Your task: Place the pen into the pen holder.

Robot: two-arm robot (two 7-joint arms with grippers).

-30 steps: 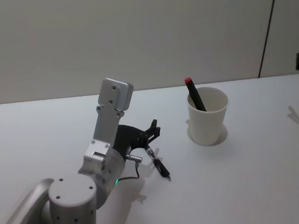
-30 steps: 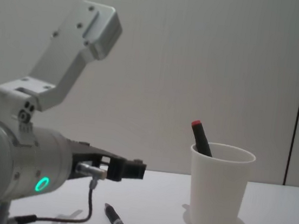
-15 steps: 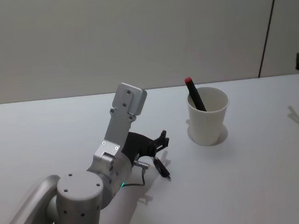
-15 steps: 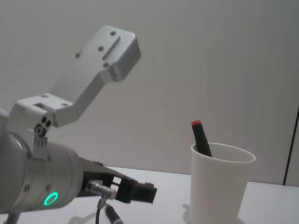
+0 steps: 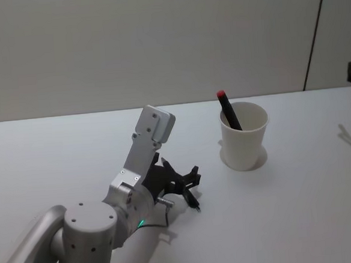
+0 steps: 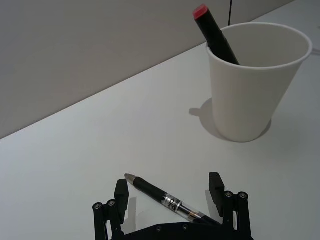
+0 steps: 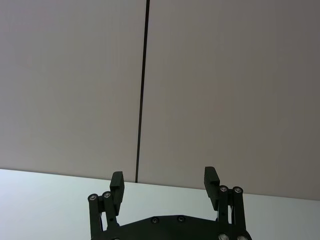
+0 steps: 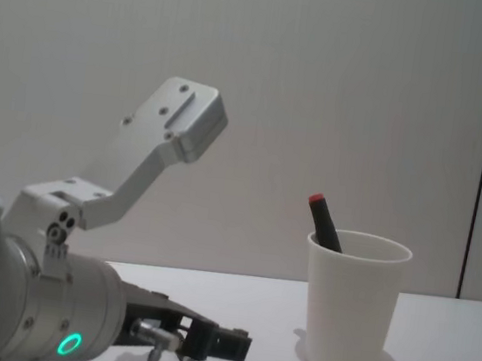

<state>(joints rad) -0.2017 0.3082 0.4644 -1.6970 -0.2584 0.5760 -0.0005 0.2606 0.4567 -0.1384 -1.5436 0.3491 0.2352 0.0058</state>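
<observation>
Left end effector (image 6: 168, 180), wide, straddles the pen (image 6: 165, 198) on the tabletop (image 6: 75, 165) — ungrasped, so pickup and drop into the pen holder (image 6: 252, 90) remain; right end effector (image 7: 164, 174) idles wide, far right.

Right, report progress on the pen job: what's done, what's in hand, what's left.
Done: a red-capped marker stands in the pen holder, and the left gripper sits low over the pen, fingers open on either side. In hand: nothing is gripped; the pen lies flat on the table. Left: close, lift, carry to the holder, drop it in. The right gripper is parked, open.
</observation>
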